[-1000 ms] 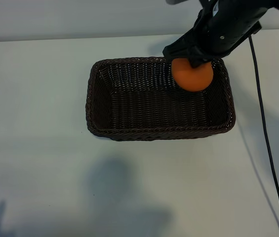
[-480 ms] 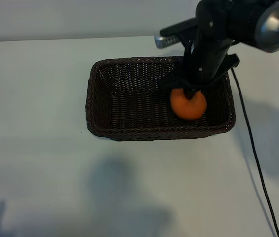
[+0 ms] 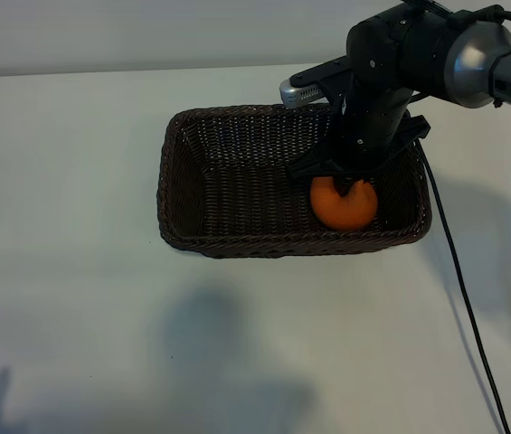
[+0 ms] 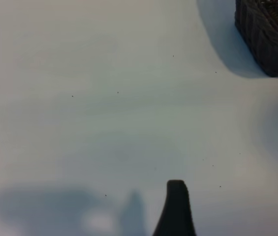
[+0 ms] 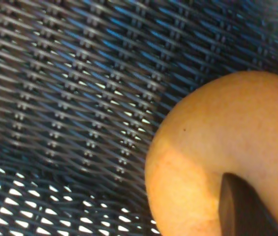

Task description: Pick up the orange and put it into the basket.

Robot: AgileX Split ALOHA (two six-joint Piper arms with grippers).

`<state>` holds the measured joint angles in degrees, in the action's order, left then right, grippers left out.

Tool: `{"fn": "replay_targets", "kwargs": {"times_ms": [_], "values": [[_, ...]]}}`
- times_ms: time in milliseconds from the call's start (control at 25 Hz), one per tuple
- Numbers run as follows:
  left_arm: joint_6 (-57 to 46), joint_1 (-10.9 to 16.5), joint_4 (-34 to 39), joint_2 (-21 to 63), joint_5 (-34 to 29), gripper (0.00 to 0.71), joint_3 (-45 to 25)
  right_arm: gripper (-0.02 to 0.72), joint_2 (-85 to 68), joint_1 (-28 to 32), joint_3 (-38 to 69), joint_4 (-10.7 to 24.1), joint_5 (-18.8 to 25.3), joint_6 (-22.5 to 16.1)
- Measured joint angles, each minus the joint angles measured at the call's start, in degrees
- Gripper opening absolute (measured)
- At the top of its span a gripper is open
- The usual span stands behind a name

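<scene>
The orange (image 3: 344, 204) is low inside the right end of the dark woven basket (image 3: 237, 244), close to its near wall. My right gripper (image 3: 349, 184) reaches down into the basket from above and is shut on the orange. In the right wrist view the orange (image 5: 212, 147) fills the corner over the wicker floor (image 5: 70, 98), with one dark finger (image 5: 242, 209) pressed on its skin. Whether the fruit rests on the floor I cannot tell. The left arm is out of the exterior view. Its wrist view shows one finger (image 4: 176, 209) over bare table and a corner of the basket (image 4: 269, 34) farther off.
The right arm's black cable (image 3: 458, 271) trails across the white table to the right of the basket. The basket's left and middle parts hold nothing. Shadows lie on the table near its front edge.
My right gripper has come down with the orange from above the basket's far right rim to deep inside its right end, near the front wall. The left gripper has not moved.
</scene>
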<state>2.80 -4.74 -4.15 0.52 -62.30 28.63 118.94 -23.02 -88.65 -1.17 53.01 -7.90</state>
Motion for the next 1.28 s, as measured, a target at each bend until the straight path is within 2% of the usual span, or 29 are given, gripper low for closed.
{"fn": "replay_targets", "kwargs": {"times_ms": [80, 160, 360, 440, 480, 600, 840, 1000, 1280], "values": [[0.0, 0.0, 0.0, 0.0, 0.0, 0.592, 0.0, 0.145, 0.0, 0.0, 0.0, 0.0, 0.1, 0.0], [0.0, 0.0, 0.0, 0.0, 0.0, 0.592, 0.0, 0.237, 0.1, 0.0, 0.0, 0.0, 0.2, 0.0], [0.0, 0.0, 0.0, 0.0, 0.0, 0.592, 0.0, 0.577, 0.2, 0.0, 0.0, 0.0, 2.3, 0.0], [0.0, 0.0, 0.0, 0.0, 0.0, 0.592, 0.0, 0.663, 0.2, 0.0, -0.1, 0.0, 2.8, 0.0], [0.0, 0.0, 0.0, 0.0, 0.0, 0.592, 0.0, 0.679, 0.2, 0.0, -0.3, 0.0, 3.2, 0.0], [0.0, 0.0, 0.0, 0.0, 0.0, 0.592, 0.0, 0.686, 0.3, 0.0, -1.9, -0.2, 5.1, -0.1], [0.0, 0.0, 0.0, 0.0, 0.0, 0.592, 0.0, 0.591, 0.3, 0.0, -8.9, -0.5, 11.3, -0.1], [0.0, 0.0, 0.0, 0.0, 0.0, 0.592, 0.0, 0.573, 0.3, 0.0, -15.1, -0.2, 16.1, -0.1], [0.0, 0.0, 0.0, 0.0, 0.0, 0.592, 0.0, 0.57, 0.3, 0.1, -22.3, 2.3, 16.8, -0.1]]}}
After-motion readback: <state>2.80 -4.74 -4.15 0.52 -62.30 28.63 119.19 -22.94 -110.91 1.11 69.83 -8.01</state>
